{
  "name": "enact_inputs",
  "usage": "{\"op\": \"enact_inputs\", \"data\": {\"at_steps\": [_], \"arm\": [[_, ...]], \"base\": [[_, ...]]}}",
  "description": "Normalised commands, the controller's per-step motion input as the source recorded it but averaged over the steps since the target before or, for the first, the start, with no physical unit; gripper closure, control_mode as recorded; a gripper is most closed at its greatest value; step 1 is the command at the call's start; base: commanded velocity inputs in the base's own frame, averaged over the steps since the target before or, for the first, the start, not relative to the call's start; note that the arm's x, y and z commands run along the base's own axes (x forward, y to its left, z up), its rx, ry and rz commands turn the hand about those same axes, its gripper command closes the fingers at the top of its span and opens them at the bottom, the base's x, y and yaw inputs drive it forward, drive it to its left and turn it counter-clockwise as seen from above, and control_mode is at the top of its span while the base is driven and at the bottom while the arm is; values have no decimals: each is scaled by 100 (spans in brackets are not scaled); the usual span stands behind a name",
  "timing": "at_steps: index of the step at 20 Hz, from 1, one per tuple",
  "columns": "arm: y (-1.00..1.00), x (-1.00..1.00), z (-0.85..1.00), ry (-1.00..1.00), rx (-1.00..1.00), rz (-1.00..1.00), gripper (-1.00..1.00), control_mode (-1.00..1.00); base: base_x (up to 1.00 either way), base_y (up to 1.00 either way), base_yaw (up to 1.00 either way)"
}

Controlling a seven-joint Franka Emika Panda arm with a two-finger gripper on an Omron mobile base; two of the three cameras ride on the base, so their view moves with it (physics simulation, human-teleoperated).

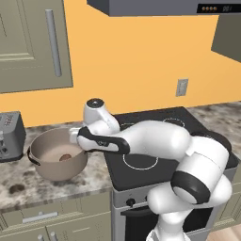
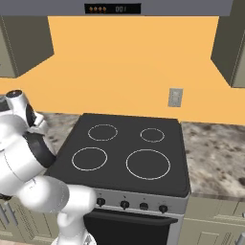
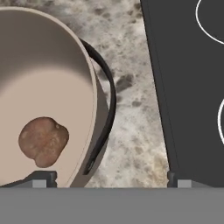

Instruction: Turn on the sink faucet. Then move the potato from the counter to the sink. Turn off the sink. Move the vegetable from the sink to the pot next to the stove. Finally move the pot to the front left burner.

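A tan pot (image 1: 56, 172) stands on the speckled counter just left of the black stove (image 1: 160, 136). The brown potato (image 1: 65, 157) lies on the pot's floor (image 3: 52, 87), seen close up as a potato (image 3: 43, 141) in the hand view. My gripper (image 3: 111, 178) hangs open over the pot's right side, and the dark handle (image 3: 107, 113) runs between its fingertips. One fingertip (image 3: 43, 177) is over the pot's inside, the other over the stove's edge. The front left burner (image 1: 140, 161) (image 2: 89, 158) is bare. The sink and its faucet are out of view.
A grey toaster (image 1: 10, 136) sits on the counter left of the pot. A wall outlet (image 1: 181, 87) is behind the stove, and a range hood (image 2: 112, 8) hangs above. The stove's knobs (image 2: 124, 204) line its front panel.
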Motion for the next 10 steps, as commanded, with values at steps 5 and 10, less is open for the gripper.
{"op": "enact_inputs", "data": {"at_steps": [5, 10], "arm": [[2, 27, -1, 2, 6, 0, -100, -100], [3, 21, 0, 8, 3, 0, -100, -100]], "base": [[0, 0, 0], [0, 0, 0]]}}
